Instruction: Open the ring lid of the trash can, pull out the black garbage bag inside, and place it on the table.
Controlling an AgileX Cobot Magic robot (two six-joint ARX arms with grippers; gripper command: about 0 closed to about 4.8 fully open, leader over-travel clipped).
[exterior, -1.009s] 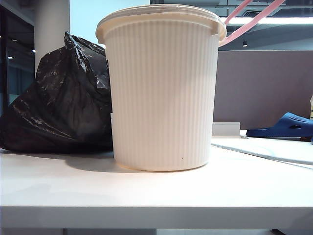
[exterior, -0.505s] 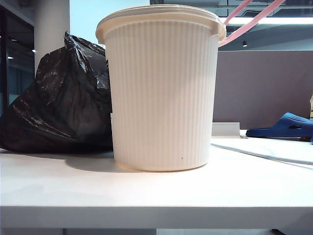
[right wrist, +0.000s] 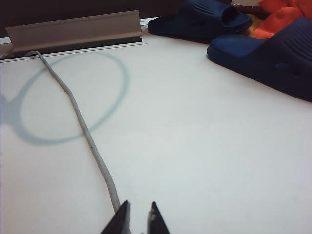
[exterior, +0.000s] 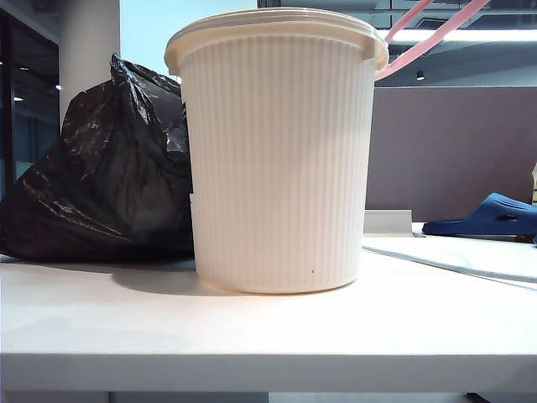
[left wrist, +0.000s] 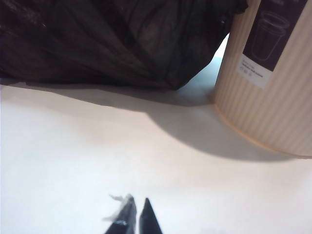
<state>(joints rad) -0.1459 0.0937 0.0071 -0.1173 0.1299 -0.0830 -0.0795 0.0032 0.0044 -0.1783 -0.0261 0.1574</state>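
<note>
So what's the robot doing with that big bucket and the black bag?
It looks about finished. The black garbage bag lies on the table beside the trash can, whose pink ring lid stands flipped up. Nothing is being held: the left gripper is shut over bare table near the bag, and the right gripper, slightly parted, hangs by a grey cable and blue slippers.

white table (exterior: 268,336) bears trash can (exterior: 277,168), black garbage bag (exterior: 109,176), perhaps slippers (right wrist: 263,53).

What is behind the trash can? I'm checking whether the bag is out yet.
The black garbage bag lies on the table behind and left of the trash can, partly covered by it. Both grippers, left and right, are elsewhere.
</note>
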